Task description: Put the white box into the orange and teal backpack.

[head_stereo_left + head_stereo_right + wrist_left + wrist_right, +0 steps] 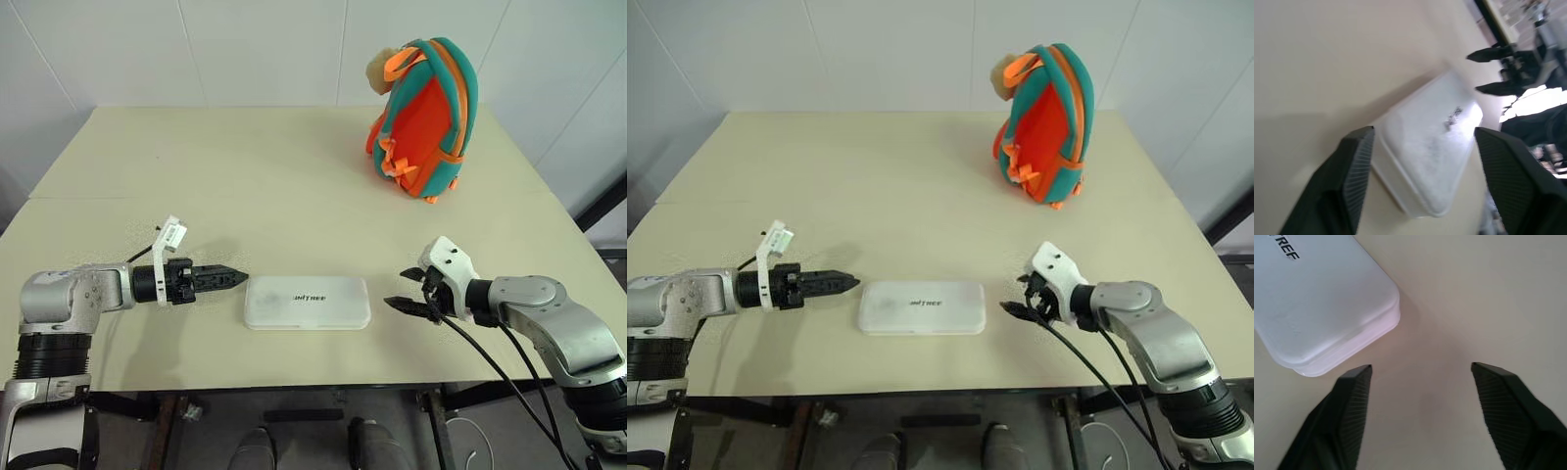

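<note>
Beige tabletop (pixel 294 196) against white walls: flat white rectangular box (pixel 308 302) lies between left gripper (pixel 227 279) and right gripper (pixel 409 292), both spread wide, empty, flanking its ends, probably for a two-sided pickup. Orange and teal fabric backpack (pixel 426 117) stands well apart at the far side.

From my left wrist camera the white box (pixel 1435 152) is smeared with blur, so I cannot read its lettering there, and the right gripper (pixel 1488 71) beyond it is soft too. My right wrist camera cuts the box off at the frame edge, leaving just two rounded corners and the tail of its lettering. On the orange and teal backpack (pixel 423 117), the tan plush head (pixel 378 69) is mostly hidden behind the pack, and I cannot tell whether the zip is open.
</note>
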You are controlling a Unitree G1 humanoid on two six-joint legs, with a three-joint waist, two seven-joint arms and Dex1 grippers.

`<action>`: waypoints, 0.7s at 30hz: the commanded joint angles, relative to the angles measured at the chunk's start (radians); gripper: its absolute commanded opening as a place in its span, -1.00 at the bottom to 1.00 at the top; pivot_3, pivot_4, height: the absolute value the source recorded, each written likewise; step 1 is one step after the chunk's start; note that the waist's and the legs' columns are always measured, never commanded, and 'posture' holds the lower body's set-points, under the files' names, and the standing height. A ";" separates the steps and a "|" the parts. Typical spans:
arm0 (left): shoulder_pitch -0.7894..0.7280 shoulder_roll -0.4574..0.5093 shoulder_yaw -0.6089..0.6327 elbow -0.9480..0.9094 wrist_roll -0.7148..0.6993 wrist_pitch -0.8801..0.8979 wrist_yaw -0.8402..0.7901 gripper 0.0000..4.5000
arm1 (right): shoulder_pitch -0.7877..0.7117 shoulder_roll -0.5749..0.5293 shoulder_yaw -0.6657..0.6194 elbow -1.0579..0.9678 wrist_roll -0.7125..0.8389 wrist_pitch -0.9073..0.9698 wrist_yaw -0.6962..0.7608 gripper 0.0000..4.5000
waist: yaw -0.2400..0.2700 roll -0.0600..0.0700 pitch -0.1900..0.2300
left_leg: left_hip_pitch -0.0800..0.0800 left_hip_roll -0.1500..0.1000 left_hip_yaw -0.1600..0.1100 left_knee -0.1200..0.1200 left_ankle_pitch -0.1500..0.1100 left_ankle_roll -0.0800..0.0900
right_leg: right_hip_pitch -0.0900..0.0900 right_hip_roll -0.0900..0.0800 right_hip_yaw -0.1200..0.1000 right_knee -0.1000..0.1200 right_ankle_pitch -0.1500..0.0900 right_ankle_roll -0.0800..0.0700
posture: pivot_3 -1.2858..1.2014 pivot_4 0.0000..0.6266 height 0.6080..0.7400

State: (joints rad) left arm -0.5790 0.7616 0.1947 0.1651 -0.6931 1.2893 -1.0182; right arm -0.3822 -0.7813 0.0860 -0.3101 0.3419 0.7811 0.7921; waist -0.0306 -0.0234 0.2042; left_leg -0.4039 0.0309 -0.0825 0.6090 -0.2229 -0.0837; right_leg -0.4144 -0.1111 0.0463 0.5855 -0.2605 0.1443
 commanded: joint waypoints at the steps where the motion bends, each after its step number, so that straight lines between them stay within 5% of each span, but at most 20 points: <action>1: -0.030 0.014 0.038 0.031 -0.065 0.119 0.003 0.99 | -0.002 0.007 -0.017 -0.020 -0.008 -0.027 -0.010 1.00 | 0.000 0.000 0.000 | 0.000 0.000 0.000 0.000 0.000 0.000 | 0.000 0.000 0.000 0.000 0.000 0.000 | 0.03 -0.52 1.00; 6: -0.103 0.020 0.060 0.188 -0.087 0.315 0.035 0.99 | 0.003 0.017 -0.018 -0.019 -0.014 -0.033 -0.022 1.00 | 0.001 -0.001 0.001 | 0.000 0.000 0.000 0.001 0.000 0.000 | 0.000 0.000 0.000 0.001 0.000 0.000 | 0.03 -0.52 1.00; 21: -0.202 0.018 -0.101 0.411 -0.057 0.321 0.052 0.99 | 0.002 0.065 -0.003 -0.009 -0.030 -0.041 -0.067 1.00 | 0.003 -0.002 0.001 | 0.000 0.000 0.000 0.001 0.000 0.000 | 0.000 0.000 0.000 0.001 0.000 0.000 | 0.03 -0.52 1.00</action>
State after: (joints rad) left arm -0.7606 0.7824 0.0958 0.5687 -0.7509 1.6117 -0.9533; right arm -0.3764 -0.7234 0.0893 -0.3068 0.3186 0.7599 0.7350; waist -0.0280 -0.0256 0.2054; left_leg -0.4039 0.0307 -0.0826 0.6095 -0.2229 -0.0840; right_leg -0.4145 -0.1112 0.0461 0.5863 -0.2605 0.1443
